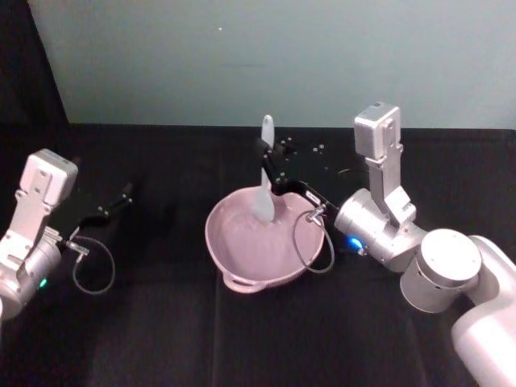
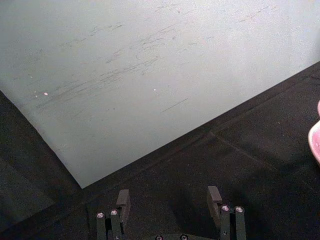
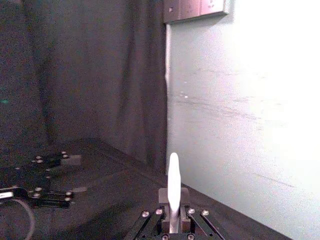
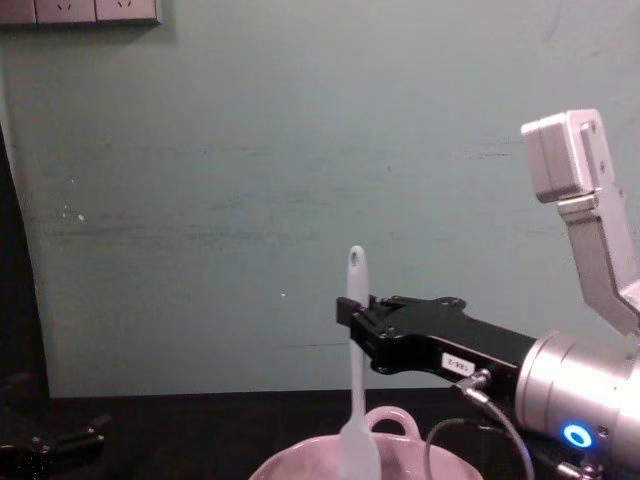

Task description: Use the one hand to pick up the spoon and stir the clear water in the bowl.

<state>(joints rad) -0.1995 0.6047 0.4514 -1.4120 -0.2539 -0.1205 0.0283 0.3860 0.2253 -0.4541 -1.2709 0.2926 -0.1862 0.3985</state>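
The right hand (image 1: 267, 155) reaches in from the right over the far side of the pale pink bowl (image 1: 214, 242), its fingers closed on the handle of the white spoon (image 1: 264, 184). The spoon stands nearly upright, hole end up, its flat head down inside the bowl towards the back rim. The water (image 1: 251, 242) there is barely visible against the pink. The bowl sits mid-tabletop (image 1: 161, 330) on black cloth. The left hand (image 1: 119, 198) rests well apart at the left, its fingers (image 2: 123, 198) spread and holding nothing
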